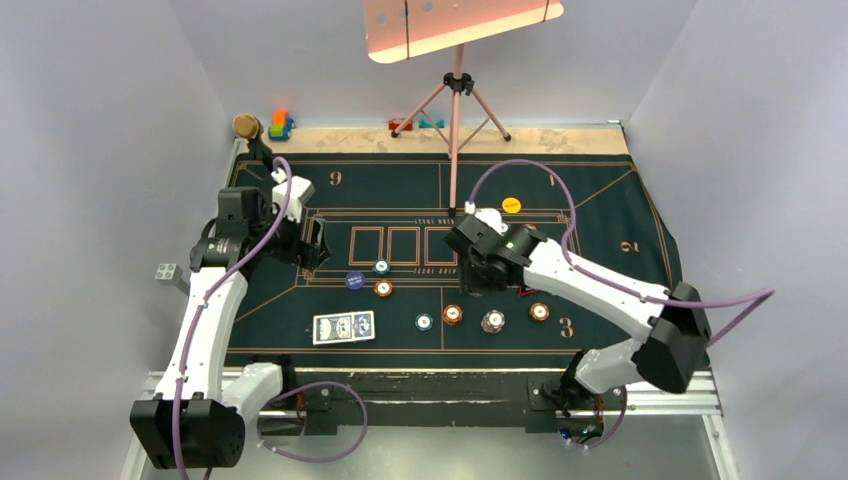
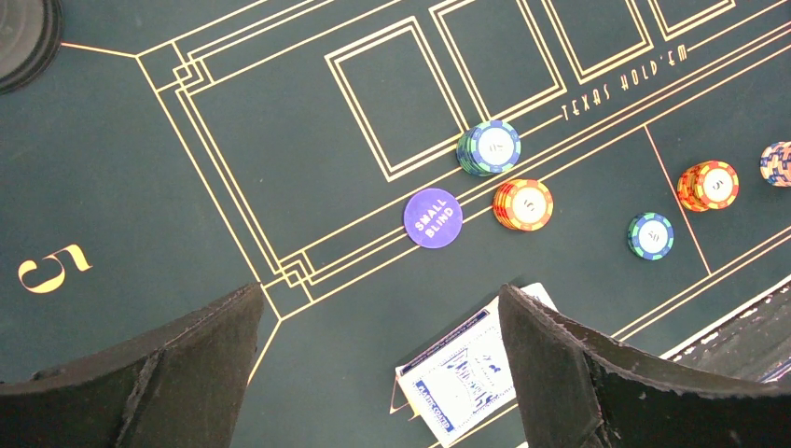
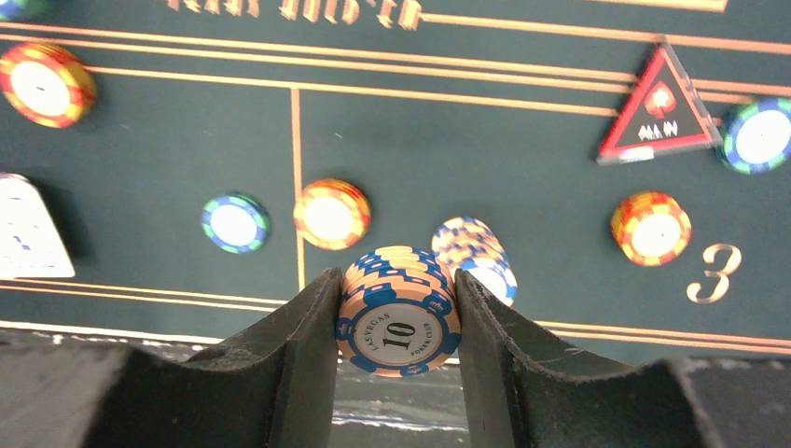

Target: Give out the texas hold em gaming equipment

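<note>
Held chip stack (image 3: 398, 313): peach-and-blue, top chip marked 10, sits low centre of the right wrist frame. My right gripper (image 3: 395, 282) is clamped on it, one finger pressed to each side of the stack. Its bottom is clear of the felt.

Just behind it, upper right: a pinkish-white stack (image 3: 471, 247), partly covered by the held one. Left of that, an orange stack (image 3: 331, 213), then a single teal stack (image 3: 235, 222) beside it. Another orange stack (image 3: 651, 227) lies to the right, near the printed 3. The red-black triangular marker (image 3: 660, 107) lies flat in the upper right, a teal stack (image 3: 760, 135) touching or nearly touching its right corner.

Overhead frame: right gripper (image 1: 470, 270) hangs at centre of the green mat (image 1: 620, 215). Yellow disc (image 1: 512, 205) lies above it, alone.

Left side: my left gripper (image 2: 378, 299) is spread wide with nothing between the fingers, high over the mat. Below it, lower centre of the left wrist frame, the playing cards (image 2: 462, 373) lie face down, partly hidden by one of that gripper's fingers. Above them, the dark blue disc (image 2: 433, 217) reading SMALL BLIND, with an orange stack (image 2: 523, 203) just right of it and a teal-blue stack (image 2: 489, 147) close to that one on its upper left.

Far edge of the tabletop, overhead frame: toy blocks (image 1: 281, 124), gold-topped stand (image 1: 245, 126), tripod (image 1: 457, 95).
</note>
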`<state>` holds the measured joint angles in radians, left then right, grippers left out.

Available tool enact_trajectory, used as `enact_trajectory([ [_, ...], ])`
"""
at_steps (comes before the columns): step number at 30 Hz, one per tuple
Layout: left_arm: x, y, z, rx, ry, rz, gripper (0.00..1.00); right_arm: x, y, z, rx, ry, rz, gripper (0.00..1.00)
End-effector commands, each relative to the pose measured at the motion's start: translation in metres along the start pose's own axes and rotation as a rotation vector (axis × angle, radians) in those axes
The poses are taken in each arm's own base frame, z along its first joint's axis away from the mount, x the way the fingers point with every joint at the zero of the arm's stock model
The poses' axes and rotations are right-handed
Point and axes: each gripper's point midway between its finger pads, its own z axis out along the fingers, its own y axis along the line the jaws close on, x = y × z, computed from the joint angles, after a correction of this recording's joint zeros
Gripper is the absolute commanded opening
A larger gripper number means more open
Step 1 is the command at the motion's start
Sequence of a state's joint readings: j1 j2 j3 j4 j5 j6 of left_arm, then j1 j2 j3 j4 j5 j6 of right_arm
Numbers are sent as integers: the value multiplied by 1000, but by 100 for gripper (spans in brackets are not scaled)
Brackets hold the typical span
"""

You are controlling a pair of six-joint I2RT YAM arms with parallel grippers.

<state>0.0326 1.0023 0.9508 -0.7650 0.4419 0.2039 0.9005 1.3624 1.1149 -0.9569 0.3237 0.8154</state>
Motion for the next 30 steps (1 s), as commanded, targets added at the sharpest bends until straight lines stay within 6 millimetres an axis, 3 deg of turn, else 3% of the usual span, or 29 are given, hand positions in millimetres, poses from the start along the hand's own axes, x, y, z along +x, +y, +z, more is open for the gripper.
enact_trajectory([
  [1,-6,2,-1,1,-30,25,100,-35,41,5,-73,-52,-83,31],
  [8,-7,2,-1,-2,-30,20,100,-60,113,50,-133,-52,-217,28],
  [14,-6,2,-1,-1,-30,24,100,-72,155,82,-186,-45,-256,28],
  [19,-6,2,-1,-3,-30,25,100,-67,174,100,-237,-19,-268,28],
  [30,-6,2,-2,-2,-33,28,100,-52,183,123,-261,32,-275,29],
])
